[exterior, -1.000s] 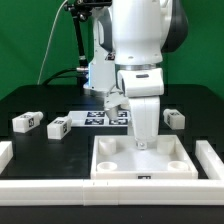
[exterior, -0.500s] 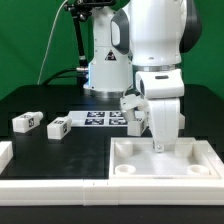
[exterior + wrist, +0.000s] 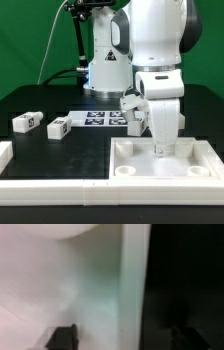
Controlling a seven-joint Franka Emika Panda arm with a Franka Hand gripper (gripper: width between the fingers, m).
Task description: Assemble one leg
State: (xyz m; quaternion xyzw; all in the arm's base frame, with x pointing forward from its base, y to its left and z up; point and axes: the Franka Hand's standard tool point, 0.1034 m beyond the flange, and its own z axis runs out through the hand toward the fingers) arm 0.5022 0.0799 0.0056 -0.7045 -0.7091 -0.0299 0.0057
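My gripper (image 3: 163,150) points straight down onto the far wall of the large white tray-like piece (image 3: 140,152) at the front right. In the wrist view the gripper (image 3: 123,336) is open. One dark fingertip (image 3: 62,336) is over the tray's white inside and the other is over the black table, with the tray's wall (image 3: 135,291) between them, untouched. Two legs lie on the table at the exterior view's left, one (image 3: 26,122) beside the other (image 3: 58,126). A third leg (image 3: 130,104) shows beside the gripper body.
The marker board (image 3: 98,119) lies flat behind the tray. A white rail (image 3: 55,186) runs along the table's front edge, with a short white piece (image 3: 5,152) at the left. The robot base (image 3: 105,70) stands at the back.
Since a second ago the tray-like piece and my gripper have shifted to the exterior view's right. In the last half second my gripper's fingers have been opening.
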